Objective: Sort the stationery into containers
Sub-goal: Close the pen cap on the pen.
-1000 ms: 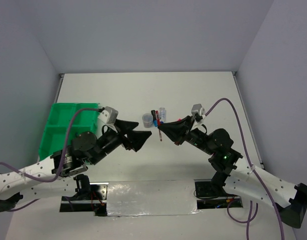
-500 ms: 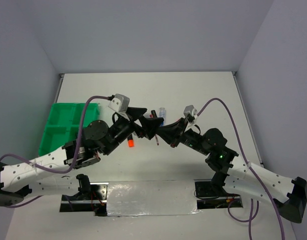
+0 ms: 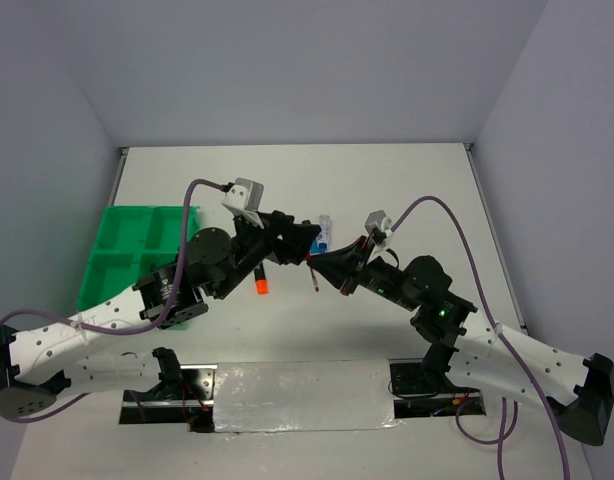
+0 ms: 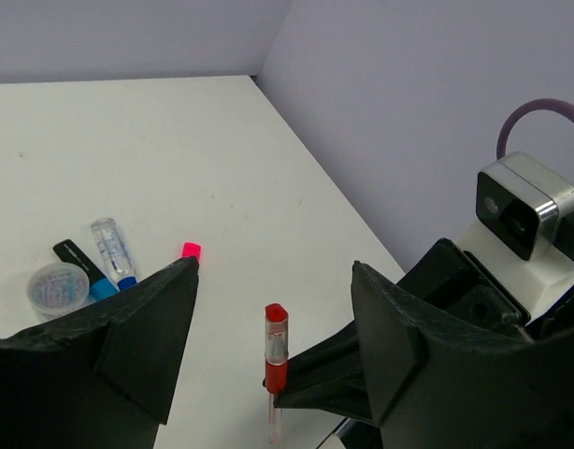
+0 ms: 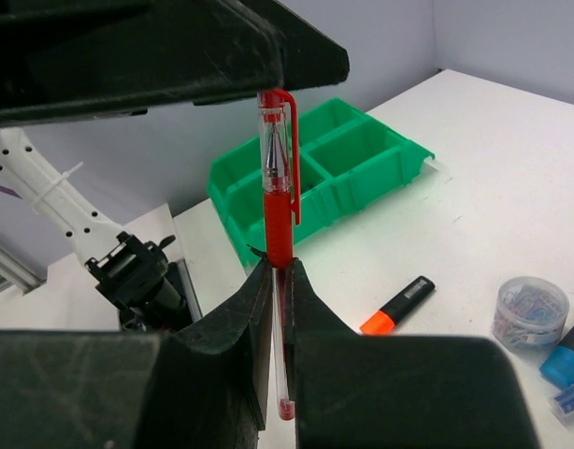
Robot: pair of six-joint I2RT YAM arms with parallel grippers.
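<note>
My right gripper point(image 3: 318, 263) point(image 5: 279, 273) is shut on a thin red pen point(image 5: 278, 192) and holds it upright above the table. The pen also shows in the left wrist view point(image 4: 276, 363). My left gripper point(image 3: 303, 241) point(image 4: 273, 281) is open, with its jaws on either side of the pen's capped top and not touching it. The green four-compartment tray point(image 3: 115, 252) point(image 5: 336, 166) stands at the left. An orange-black highlighter point(image 3: 260, 284) point(image 5: 399, 304) lies on the table under the left arm. A pink highlighter tip point(image 4: 191, 250) peeks from behind the left finger.
A clear blue-tipped marker point(image 4: 113, 249) point(image 3: 325, 227), a black-blue marker point(image 4: 82, 267) and a small round clear tub of clips point(image 4: 58, 288) point(image 5: 529, 314) lie together behind the grippers. A metal plate point(image 3: 297, 395) lies at the near edge between the arm bases.
My left arm has swung right and forward to meet the right gripper, uncovering the orange highlighter; its open jaws now flank the pen's top. The right gripper shifted slightly left with the pen.
</note>
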